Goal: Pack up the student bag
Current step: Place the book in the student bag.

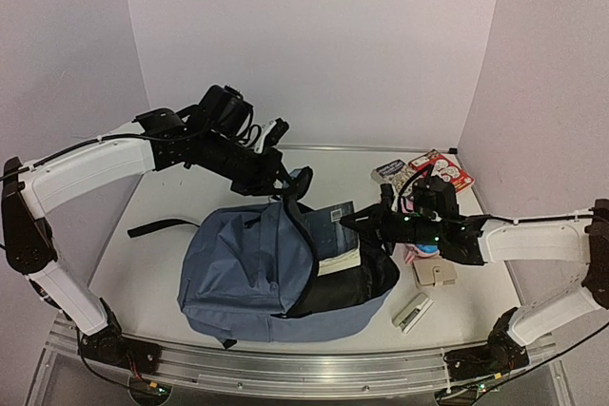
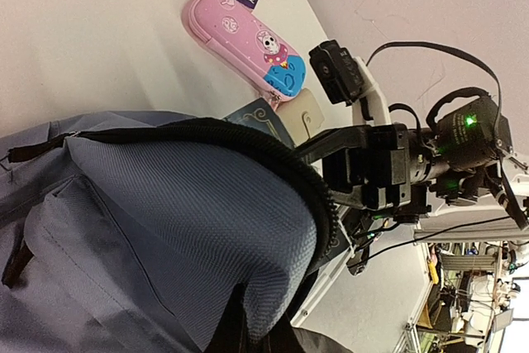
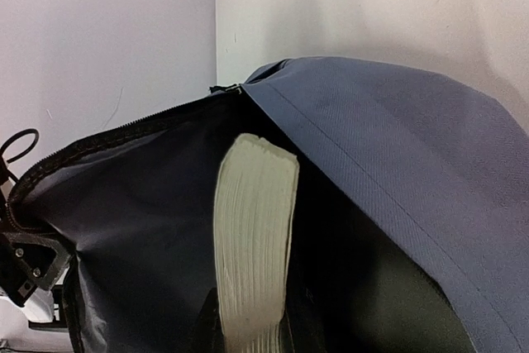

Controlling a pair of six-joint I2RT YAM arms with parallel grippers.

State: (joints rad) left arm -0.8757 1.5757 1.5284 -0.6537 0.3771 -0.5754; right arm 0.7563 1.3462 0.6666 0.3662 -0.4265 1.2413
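Student bag [image 1: 249, 273] lies on its side at the middle of the white table [image 1: 162, 206], mouth turned toward the right arm. A pink pencil case [image 2: 248, 47] lies just right of the opening, largely under that arm in the overhead view. Two picture books [image 1: 447, 170] lie at the rear right corner. A beige card-like item [image 1: 435, 275] and a small white-and-grey object [image 1: 412, 313] lie nearer the front.

Left gripper [image 1: 285, 183] pinches the bag's black zippered rim and holds the upper flap raised. Right gripper [image 1: 360, 223] is closed on a blue-covered book [image 1: 328, 223] standing in the bag's mouth, its cream page edges [image 3: 252, 245] against the dark lining.

The bag is dusty-blue woven fabric, unzipped and gaping, with a black strap [image 1: 157, 227] trailing left across the table.
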